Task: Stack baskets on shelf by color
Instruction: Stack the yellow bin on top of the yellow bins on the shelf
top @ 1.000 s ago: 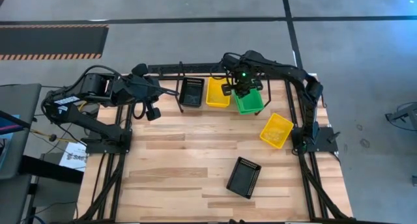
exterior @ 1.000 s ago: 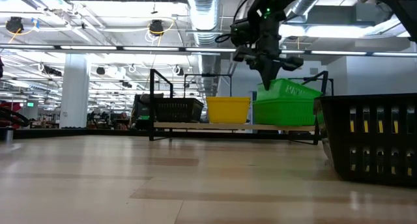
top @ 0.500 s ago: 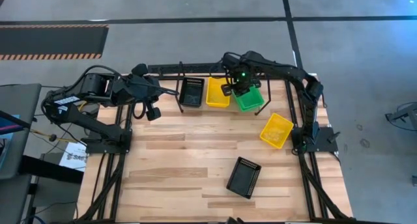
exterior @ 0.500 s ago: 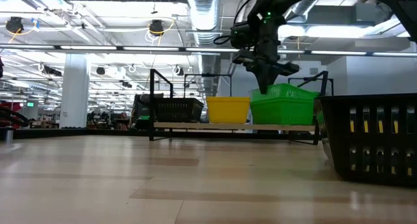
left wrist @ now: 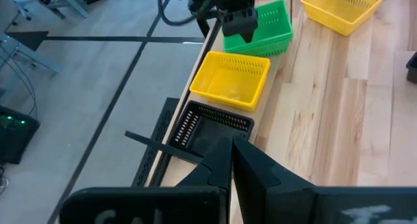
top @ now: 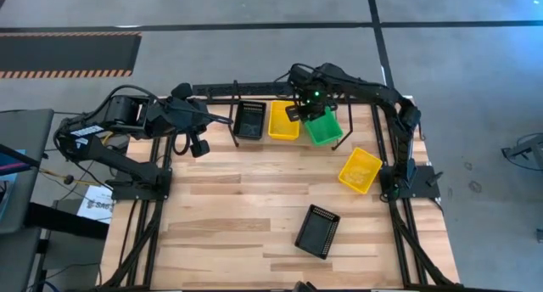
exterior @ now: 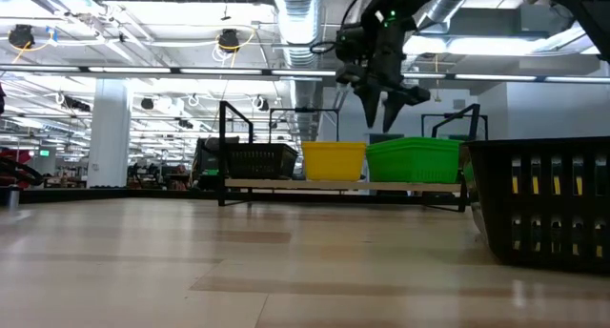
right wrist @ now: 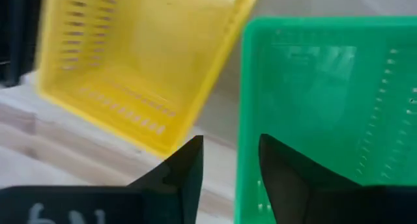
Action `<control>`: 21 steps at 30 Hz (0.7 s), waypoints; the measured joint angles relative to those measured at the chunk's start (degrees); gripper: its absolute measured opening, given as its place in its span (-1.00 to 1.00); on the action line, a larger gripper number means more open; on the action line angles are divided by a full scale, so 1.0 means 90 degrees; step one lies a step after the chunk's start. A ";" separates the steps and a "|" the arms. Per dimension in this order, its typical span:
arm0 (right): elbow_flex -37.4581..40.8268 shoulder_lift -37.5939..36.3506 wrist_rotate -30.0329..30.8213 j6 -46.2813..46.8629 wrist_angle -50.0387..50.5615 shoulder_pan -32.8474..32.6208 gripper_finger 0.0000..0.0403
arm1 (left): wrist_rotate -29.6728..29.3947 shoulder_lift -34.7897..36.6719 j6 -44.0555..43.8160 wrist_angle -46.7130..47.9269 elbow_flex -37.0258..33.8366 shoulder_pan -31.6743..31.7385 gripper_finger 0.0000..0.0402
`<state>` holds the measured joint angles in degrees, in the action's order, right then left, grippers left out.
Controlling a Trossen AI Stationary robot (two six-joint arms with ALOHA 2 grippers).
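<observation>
the right gripper (top: 310,105) hangs over the shelf (exterior: 343,184) at the far edge of the table, at about 12 o'clock in the high view. its fingers stand slightly apart and hold nothing; in the low view they are clear above the green basket (top: 323,127), which sits level on the shelf, and in the right wrist view they straddle that basket's near rim without touching it.

on the shelf, a black basket (top: 249,119), a yellow basket (top: 284,120) and the green one stand side by side, black at the 9 o'clock end, green at the 3 o'clock end, skewed a little off the row.

two baskets lie loose on the table. the loose yellow basket (top: 360,170) lies at about 4 o'clock from the right gripper, near the right arm's base, its long axis running from 1 to 7 o'clock. the loose black basket (top: 317,231) lies at about 6 o'clock from it, well apart, with a similar tilt.

the left gripper (top: 198,146) waits at the table's 10 o'clock corner, its fingers close together with nothing between them.

judging by reach, the loose yellow basket is far nearer the right gripper than the left one, so a pick there would likely fall to the right arm, then a carry toward 10 o'clock onto the yellow one.
</observation>
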<state>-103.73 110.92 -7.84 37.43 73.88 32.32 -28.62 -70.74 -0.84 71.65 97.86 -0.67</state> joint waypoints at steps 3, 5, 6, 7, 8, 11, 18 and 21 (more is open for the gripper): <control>-0.0479 -0.0001 -0.0128 -0.0015 0.0169 0.0016 -0.12 | 0.0000 0.0000 -0.0058 0.0001 0.0000 0.0002 -0.99; -0.0862 0.0001 -0.0136 -0.0124 0.0260 -0.0014 -0.10 | 0.0000 0.0000 -0.0102 0.0001 0.0000 0.0001 -0.99; -0.1089 0.0001 -0.0140 -0.0197 0.0310 -0.0056 -0.10 | 0.0001 0.0000 -0.0123 0.0001 0.0000 0.0000 -0.99; -0.1317 -0.0001 -0.0135 -0.0262 0.0318 -0.0114 -0.10 | 0.0001 0.0000 -0.0141 0.0003 0.0000 0.0000 -0.99; -0.1563 -0.0001 -0.0135 -0.0352 0.0324 -0.0188 -0.10 | 0.0006 0.0000 -0.0159 0.0007 0.0000 0.0002 -0.99; -0.2288 -0.0001 -0.0150 -0.0609 0.0574 -0.0537 -0.12 | 0.0065 0.0000 -0.0197 0.0092 0.0000 0.0002 -0.99; -0.3462 -0.0086 -0.0150 -0.0725 0.1504 -0.1826 -0.13 | 0.0141 0.0000 -0.0270 0.0254 0.0000 0.0002 -0.99; -0.3317 -0.0228 -0.0128 -0.0322 0.1747 -0.2460 -0.12 | 0.0127 0.0002 -0.0217 0.0249 -0.0002 0.0001 -0.99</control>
<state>-133.58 108.87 -8.99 34.54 89.60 10.18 -27.48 -70.72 -2.79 73.89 97.85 -0.66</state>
